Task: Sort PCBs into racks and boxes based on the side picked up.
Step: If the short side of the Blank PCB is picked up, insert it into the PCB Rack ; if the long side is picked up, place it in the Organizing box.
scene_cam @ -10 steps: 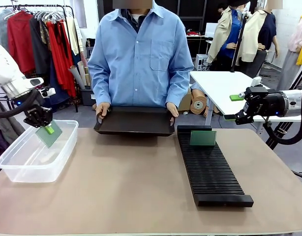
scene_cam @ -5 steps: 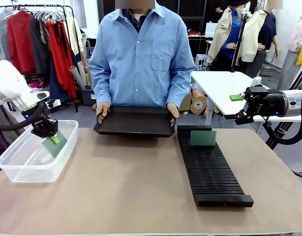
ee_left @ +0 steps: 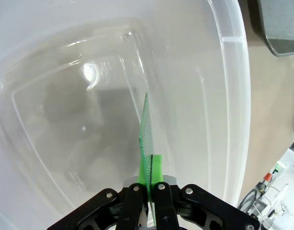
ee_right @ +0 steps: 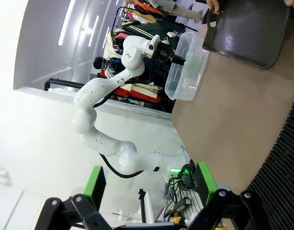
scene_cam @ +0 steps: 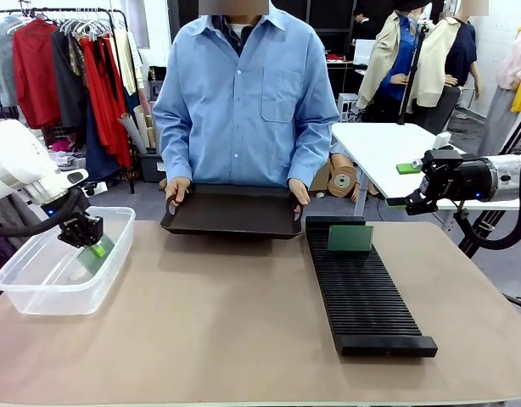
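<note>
Where clamped, PCB [ee_left: 146,139] edge-on behind pads [ee_left: 156,168].

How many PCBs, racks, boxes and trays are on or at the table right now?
PCBs: 2, one held by the left pincer inside the box, one standing in the rack
Racks: 1
Boxes: 1
Trays: 1, in the person's hands
Total: 5

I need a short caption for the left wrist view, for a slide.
Left gripper, shut on a PCB, holds it edge-on inside the clear box.
</note>
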Controlling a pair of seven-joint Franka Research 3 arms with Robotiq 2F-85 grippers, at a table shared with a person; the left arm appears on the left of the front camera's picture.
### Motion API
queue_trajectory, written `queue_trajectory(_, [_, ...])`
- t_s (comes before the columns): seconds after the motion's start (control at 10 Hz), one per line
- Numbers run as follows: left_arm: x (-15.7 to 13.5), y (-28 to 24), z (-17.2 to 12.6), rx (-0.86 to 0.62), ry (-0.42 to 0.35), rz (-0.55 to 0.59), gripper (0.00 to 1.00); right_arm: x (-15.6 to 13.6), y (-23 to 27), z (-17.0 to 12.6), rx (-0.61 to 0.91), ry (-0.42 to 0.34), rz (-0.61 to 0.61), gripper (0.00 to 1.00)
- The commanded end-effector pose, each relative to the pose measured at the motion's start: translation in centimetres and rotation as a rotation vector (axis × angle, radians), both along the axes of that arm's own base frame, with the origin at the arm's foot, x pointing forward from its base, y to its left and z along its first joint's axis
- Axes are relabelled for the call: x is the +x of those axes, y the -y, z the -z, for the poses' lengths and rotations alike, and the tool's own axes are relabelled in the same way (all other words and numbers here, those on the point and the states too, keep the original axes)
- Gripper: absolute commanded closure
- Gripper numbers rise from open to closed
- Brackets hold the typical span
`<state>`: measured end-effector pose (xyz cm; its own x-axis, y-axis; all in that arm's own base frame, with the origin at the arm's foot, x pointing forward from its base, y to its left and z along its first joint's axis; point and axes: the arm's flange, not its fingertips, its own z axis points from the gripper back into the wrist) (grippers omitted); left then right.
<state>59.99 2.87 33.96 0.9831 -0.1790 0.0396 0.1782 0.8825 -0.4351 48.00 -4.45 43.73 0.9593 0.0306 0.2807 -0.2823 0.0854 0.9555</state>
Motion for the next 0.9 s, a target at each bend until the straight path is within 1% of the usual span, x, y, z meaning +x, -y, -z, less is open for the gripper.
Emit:
queue_trajectory(0.0, [-0.3,-0.2,0.2,-0.020,0.025,-0.007,0.93,0.1,-0.1,-0.2,0.011,0.005,0.007,0.00])
queue_trajectory(0.2, [-0.5,-0.4,-0.6,-0.006,0.036,-0.014,0.53,0.1,-0.1,-0.2,0.011,0.005,0.007,0.00])
queue_trajectory(0.4, [-0.7,-0.9,-1.8,0.040,0.042,-0.030,0.13,0.1,-0.1,-0.2,0.011,0.005,0.007,0.00])
queue_trajectory(0.5, [-0.9,-1.1,-2.6,0.063,0.051,-0.037,0.00,0.1,-0.1,-0.2,0.011,0.005,0.007,0.00])
queue_trajectory(0.8, [-1.6,-1.4,-5.0,0.108,0.060,-0.050,0.00,0.1,-0.1,-0.2,0.011,0.005,0.007,0.00])
